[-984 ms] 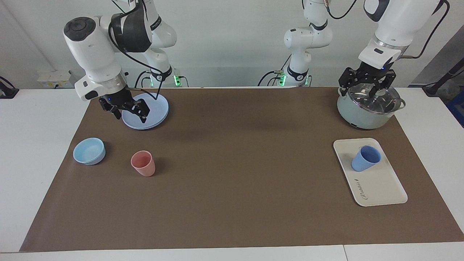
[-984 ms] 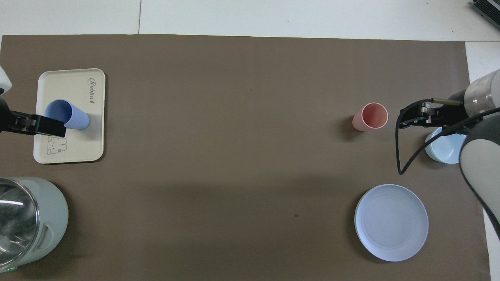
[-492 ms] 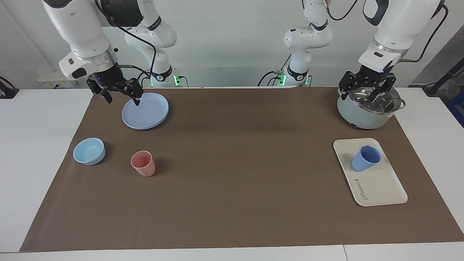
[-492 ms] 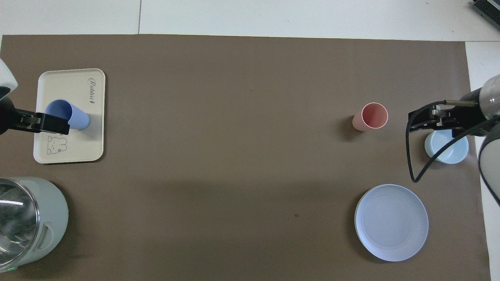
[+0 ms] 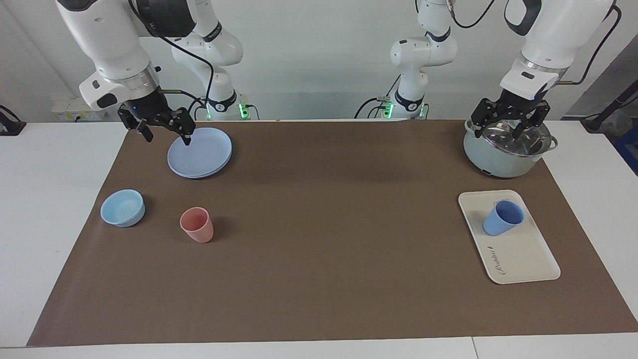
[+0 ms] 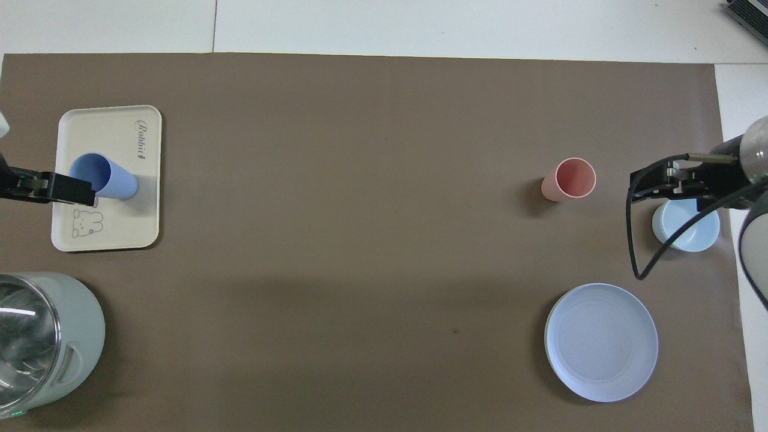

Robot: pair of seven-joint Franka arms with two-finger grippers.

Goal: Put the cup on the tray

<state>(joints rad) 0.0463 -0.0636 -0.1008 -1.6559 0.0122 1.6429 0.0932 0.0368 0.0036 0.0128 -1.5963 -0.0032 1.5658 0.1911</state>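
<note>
- Fingers apart and empty, the left gripper [image 5: 509, 127] hangs in the air high above the left arm's end of the table.
- The right gripper [image 5: 166, 133] likewise has its fingers spread on nothing, raised high over the table at the right arm's end.
- Two cups stand on the brown mat [image 5: 329, 239]: the blue cup [image 5: 502, 218] and a pink cup [image 5: 197, 225].
- One tray [image 5: 523, 259], one plate, one light-blue bowl [image 5: 122, 208] and one pot complete the count.
- The blue cup stands upright on the tray, on the half nearer to the robots, touching nothing else.
- The tray lies just farther from the robots than the pot, its script lettering at the end away from them; the overhead view shows a bear drawing beside the cup.
- The pot carries a glass lid; what it holds cannot be made out.
- The bowl, the pink cup and the plate look empty.
- Since a second ago the right gripper has risen a little, and the left gripper has stayed at about the same height.
- Cups, tray, bowl, plate and pot lie where they were.
</note>
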